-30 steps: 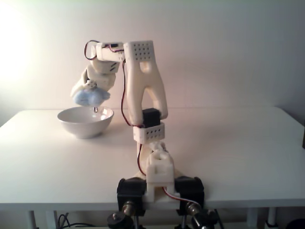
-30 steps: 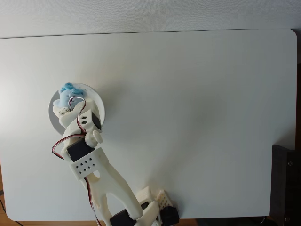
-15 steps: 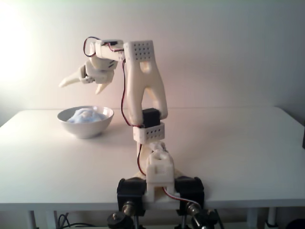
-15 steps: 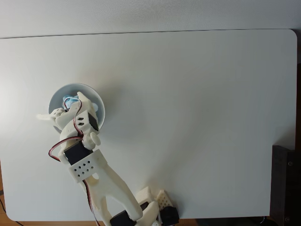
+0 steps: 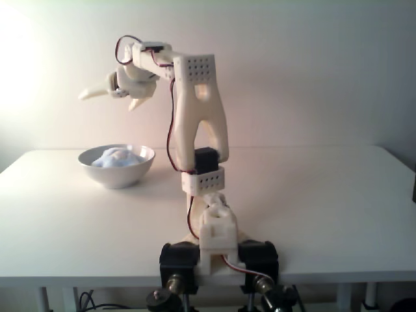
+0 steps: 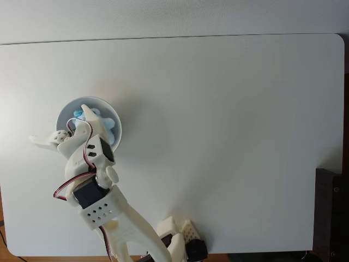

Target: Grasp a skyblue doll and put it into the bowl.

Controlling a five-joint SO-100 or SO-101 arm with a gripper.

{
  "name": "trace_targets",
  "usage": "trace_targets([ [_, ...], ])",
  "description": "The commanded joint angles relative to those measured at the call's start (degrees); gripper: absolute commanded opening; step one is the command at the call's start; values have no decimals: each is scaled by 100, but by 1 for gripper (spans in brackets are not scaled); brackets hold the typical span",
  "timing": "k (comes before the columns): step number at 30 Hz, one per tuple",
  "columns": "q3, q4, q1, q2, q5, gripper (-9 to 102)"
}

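The skyblue doll (image 5: 117, 158) lies inside the white bowl (image 5: 117, 174) on the left part of the table. From above, the doll (image 6: 105, 123) shows partly under the arm, within the bowl's rim (image 6: 118, 136). My gripper (image 5: 107, 102) hangs open well above the bowl, with nothing between its fingers. In the top-down fixed view the gripper (image 6: 57, 123) spreads wide over the bowl's left side, one fingertip (image 6: 32, 140) reaching past the rim.
The white table (image 6: 229, 120) stretches wide to the right of the bowl. The arm's base (image 5: 218, 240) is clamped at the near table edge. A dark object (image 6: 331, 213) stands on the table's right edge.
A second ago the gripper held the doll just over the bowl. It opened, the doll dropped into the bowl, and the gripper has since risen and pulled back, still open.
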State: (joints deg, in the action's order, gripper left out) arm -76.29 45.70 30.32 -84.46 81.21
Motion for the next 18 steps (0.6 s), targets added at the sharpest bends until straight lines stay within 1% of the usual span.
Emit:
trace_targets([
  [1, 255, -70, -308, -721, -35, 63],
  [5, 202, -53, -650, -1564, -35, 55],
  [14, 123, 53, -1608, -3287, 44, 26],
  [18, 123, 413, -1916, -3779, 53, 17],
])
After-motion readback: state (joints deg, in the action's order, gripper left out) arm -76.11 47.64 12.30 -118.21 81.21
